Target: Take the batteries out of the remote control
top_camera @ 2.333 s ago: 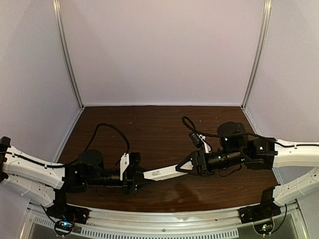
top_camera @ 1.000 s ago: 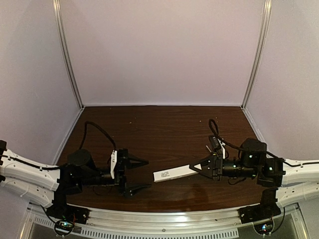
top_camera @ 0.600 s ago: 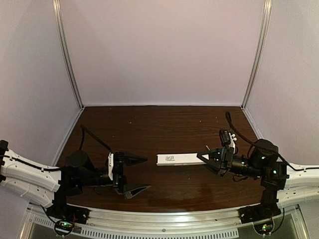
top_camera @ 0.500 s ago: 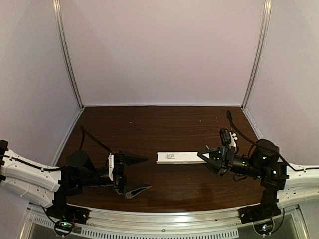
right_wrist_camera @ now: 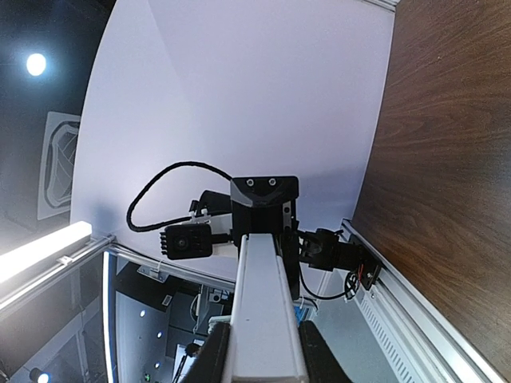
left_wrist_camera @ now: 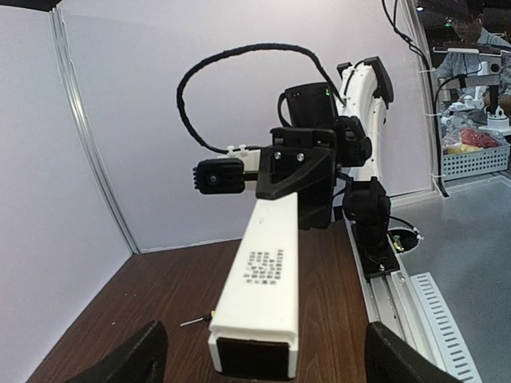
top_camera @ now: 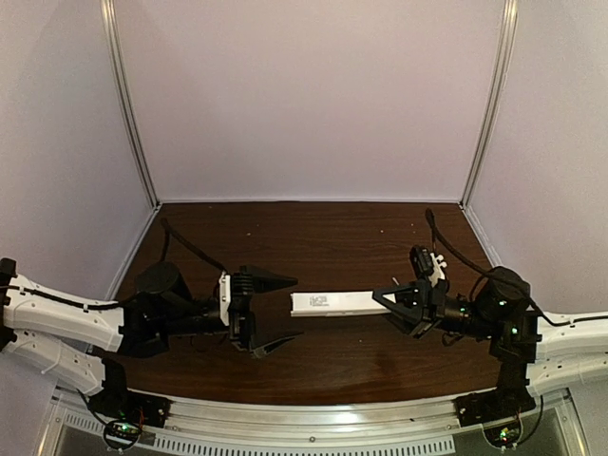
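remote control (top_camera: 337, 304): up off the table (top_camera: 285, 237), hanging roughly level in the air between the two arms, printed label (top_camera: 318, 302) facing up in the top view, and its dark end face pointing straight at the left arm

right fingers (top_camera: 397, 298): closed tight on the remote's right end, one on each side of it, so we'd say this arm is carrying the whole thing by itself

left fingers (top_camera: 271, 280): spread wide with nothing in them; one sits above and one below the remote's free left end in the top view, and as far as we can tell neither touches it

batteries: can't spot them anywhere, not on the table and not in either set of fingers, so our guess is they're inside the remote

opened up yet?: honestly can't tell, since the faces we can see are plain white and look shut, but the underside is hidden from us

done so far: by our read, only the pickup and one hold of the left end by the left fingers, since let go, with the remote lifted and held out toward the other arm

left to do: pretty much everything that matters, meaning left fingers get a hold of the free end again, the battery bay gets opened, and both batteries come out

progress: early, we reckon
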`<state>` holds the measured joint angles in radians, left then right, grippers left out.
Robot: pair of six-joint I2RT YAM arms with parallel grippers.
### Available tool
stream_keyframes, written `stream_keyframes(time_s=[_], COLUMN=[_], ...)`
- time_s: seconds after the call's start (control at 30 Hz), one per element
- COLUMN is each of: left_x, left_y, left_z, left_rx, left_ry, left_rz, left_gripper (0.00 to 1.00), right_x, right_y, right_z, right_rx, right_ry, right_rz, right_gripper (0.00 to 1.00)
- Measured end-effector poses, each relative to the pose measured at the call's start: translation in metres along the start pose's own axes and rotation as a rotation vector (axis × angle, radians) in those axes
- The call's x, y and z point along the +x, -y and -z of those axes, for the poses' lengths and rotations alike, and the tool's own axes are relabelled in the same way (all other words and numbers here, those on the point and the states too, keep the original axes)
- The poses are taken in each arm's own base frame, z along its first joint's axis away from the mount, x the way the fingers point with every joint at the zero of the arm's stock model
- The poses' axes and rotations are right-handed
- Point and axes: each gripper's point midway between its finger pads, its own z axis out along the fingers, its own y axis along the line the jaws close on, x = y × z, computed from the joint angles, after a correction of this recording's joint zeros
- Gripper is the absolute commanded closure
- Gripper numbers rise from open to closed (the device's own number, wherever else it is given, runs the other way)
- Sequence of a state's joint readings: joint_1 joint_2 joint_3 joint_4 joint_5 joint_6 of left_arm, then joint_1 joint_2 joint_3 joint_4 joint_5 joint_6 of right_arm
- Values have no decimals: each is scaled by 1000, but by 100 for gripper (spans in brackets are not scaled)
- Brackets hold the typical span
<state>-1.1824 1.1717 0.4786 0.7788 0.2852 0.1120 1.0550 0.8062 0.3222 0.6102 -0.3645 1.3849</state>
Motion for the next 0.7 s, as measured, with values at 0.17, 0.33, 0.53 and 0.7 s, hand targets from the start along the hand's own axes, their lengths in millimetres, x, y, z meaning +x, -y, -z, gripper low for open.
stream_keyframes(time_s=[0.17,0.33,0.53,0.7], left_x=[2,12,18,16], left_y=[-2,0,3,4], left_z=[-9,-15,-18,-18], left_rx=[20,36,57,63], left_ry=[-13,-44,-56,-49], left_rz=[-6,-2,3,2], left_gripper=[19,25,28,27], right_x=[3,4,4,4], right_y=[-1,-4,-8,-4], right_z=[-4,-6,-5,-4], right_rx=[-17,-38,-52,-47], right_ry=[-22,-29,-27,-28], right_rz=[-11,-19,-21,-25], right_gripper=[100,100,100,100])
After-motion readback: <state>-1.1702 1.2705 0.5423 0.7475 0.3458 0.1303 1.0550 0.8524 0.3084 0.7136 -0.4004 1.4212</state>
